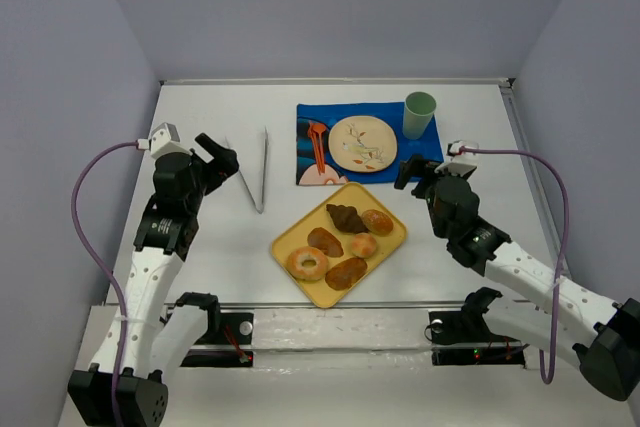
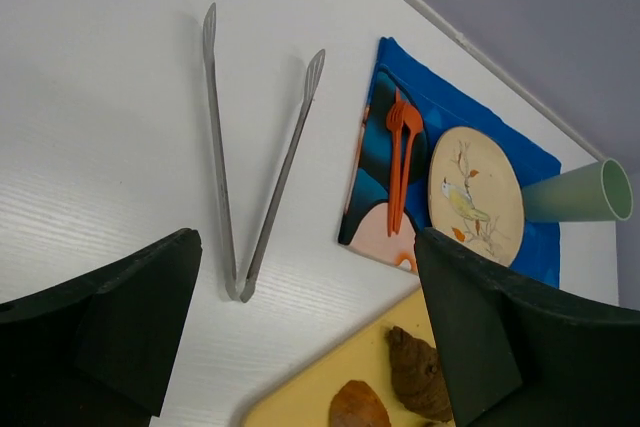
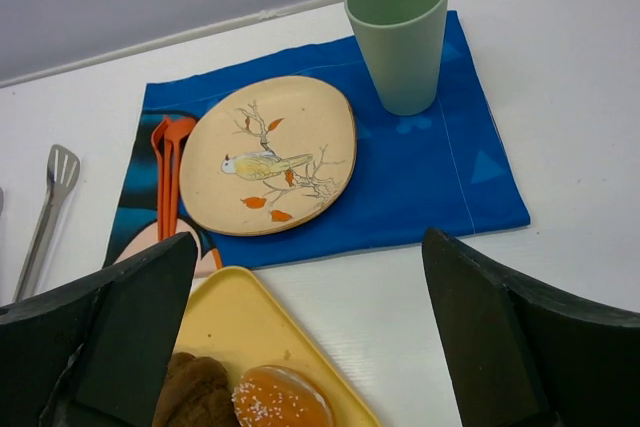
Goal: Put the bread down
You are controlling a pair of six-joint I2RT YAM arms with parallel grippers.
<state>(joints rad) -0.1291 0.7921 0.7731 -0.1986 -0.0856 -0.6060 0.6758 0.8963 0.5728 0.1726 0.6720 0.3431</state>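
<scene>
Several pieces of bread lie on a yellow tray [image 1: 283,244] in the middle of the table: a dark croissant [image 1: 346,217], a sesame bun [image 1: 377,221], a ring doughnut [image 1: 307,263] and others. A bird-patterned plate [image 1: 362,143] sits bare on a blue placemat [image 1: 432,147] behind the tray. Metal tongs [image 1: 257,172] lie on the table to the left. My left gripper [image 1: 215,160] hovers open beside the tongs, with nothing in it. My right gripper [image 1: 414,172] hangs open and holds nothing, between the tray's right corner and the placemat.
A green cup [image 1: 420,114] stands on the placemat's far right corner. An orange fork and spoon [image 1: 318,147] lie left of the plate. In the left wrist view, the tongs [image 2: 225,147] lie ahead and the croissant [image 2: 420,372] shows at the bottom.
</scene>
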